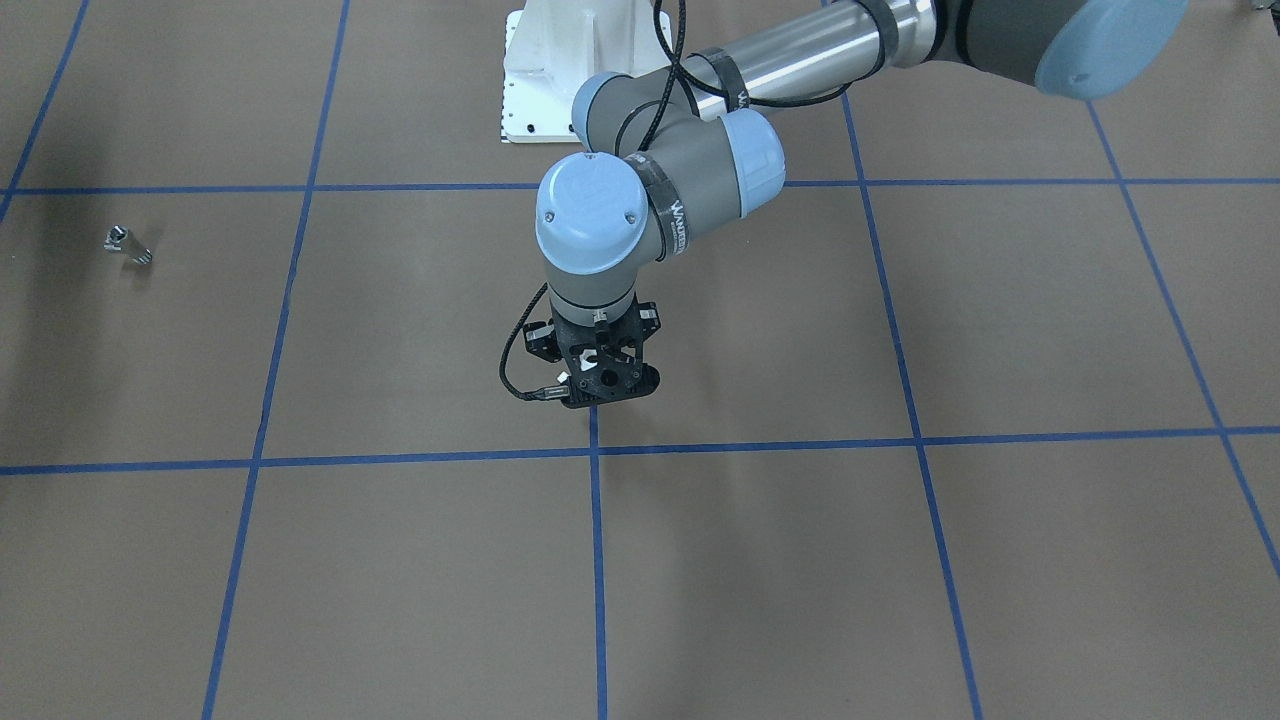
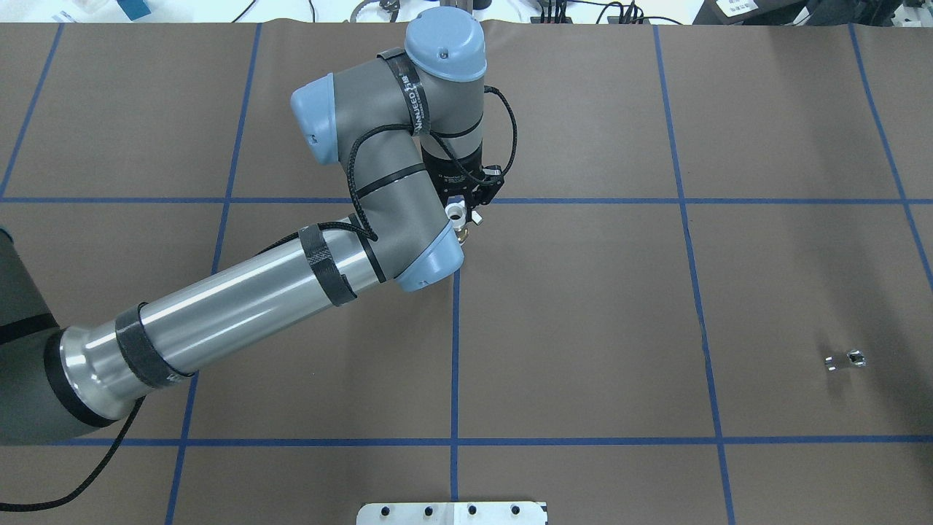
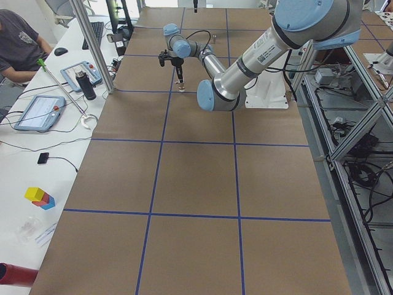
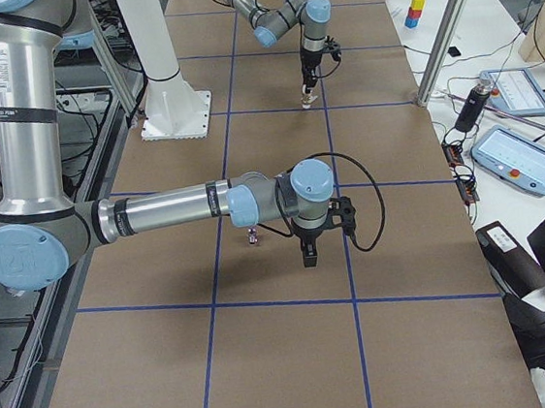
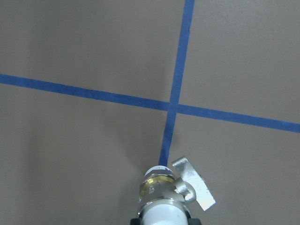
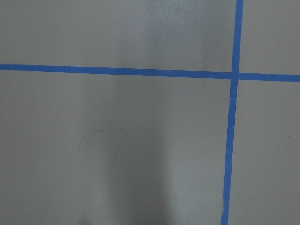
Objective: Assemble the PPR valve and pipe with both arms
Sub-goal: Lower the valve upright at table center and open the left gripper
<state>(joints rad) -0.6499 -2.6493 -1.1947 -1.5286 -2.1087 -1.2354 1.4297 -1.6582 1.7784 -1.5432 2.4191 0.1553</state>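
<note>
My left gripper [image 1: 598, 376] points straight down over a crossing of blue tape near the table's middle and is shut on the PPR valve [image 5: 163, 191]. The valve is held upright, white end in the jaws, brass middle and flat tab handle [image 5: 194, 183] below; its white top ring also shows in the overhead view [image 2: 456, 212]. The pipe [image 2: 845, 360], a tiny silver stub, lies alone on the table far out on my right side [image 1: 127, 243]. My right gripper [image 4: 307, 256] shows clearly only in the exterior right view, hanging above the table beside the pipe [image 4: 253, 237]; I cannot tell whether it is open.
Blue tape lines [image 2: 455, 350] divide the brown table into squares. The white pedestal base [image 1: 555, 75] stands at the robot's edge. Along the far side run a metal post [image 3: 92, 46] and a bench with tablets [image 3: 38, 112], where a person [image 3: 18, 43] sits.
</note>
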